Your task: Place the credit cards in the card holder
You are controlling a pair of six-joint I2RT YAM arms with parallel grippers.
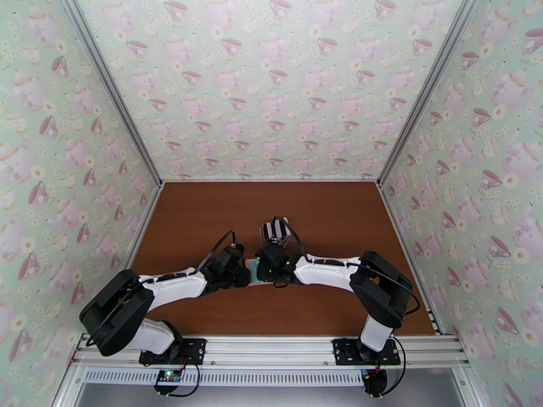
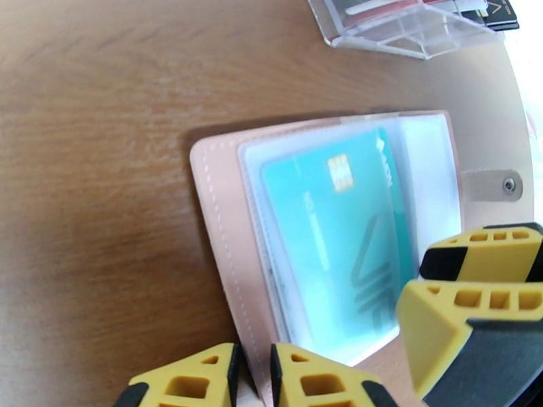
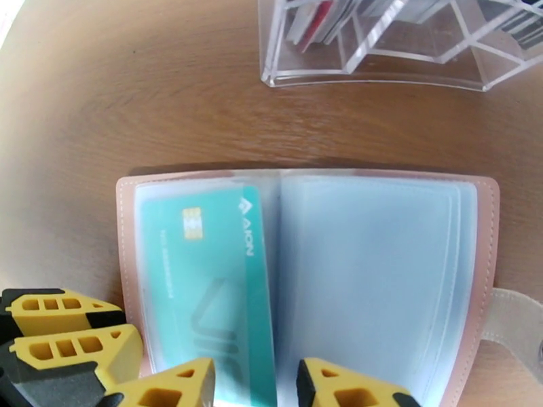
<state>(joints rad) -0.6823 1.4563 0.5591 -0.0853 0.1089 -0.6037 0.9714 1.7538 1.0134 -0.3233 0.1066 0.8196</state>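
Desk (image 2: 102, 130): brown wood grain, walled on three sides by teacup-patterned panels.
Wallet (image 2: 217, 218): pink, lying open and flat near the middle of the desk, under both tools. Its clear, pale pockets face up.
Tab (image 2: 492, 185): sticks out from the edge of the wallet's right cover, snap showing.
Card (image 3: 210, 279): teal with a gold chip. It sits inside the wallet's left pocket, under the clear sleeve, with its long side along the fold.
Rack (image 3: 380, 62): clear plastic, standing on the desk just beyond the wallet and apart from it.
Cards (image 3: 319, 22): upright in the rack's slots, red, white and dark edges showing.
Left tool (image 2: 252, 378): at the wallet's near left corner, clenched on the pink cover, whose edge runs into the slim gap between the fingers.
Right tool (image 3: 256, 384): at the wallet's near edge over the fold, released. Its fingers are parted, one above the card's lower left part and the other above the right pocket.
Arms: both reach inward from the near rail, and their wrists meet above the wallet.
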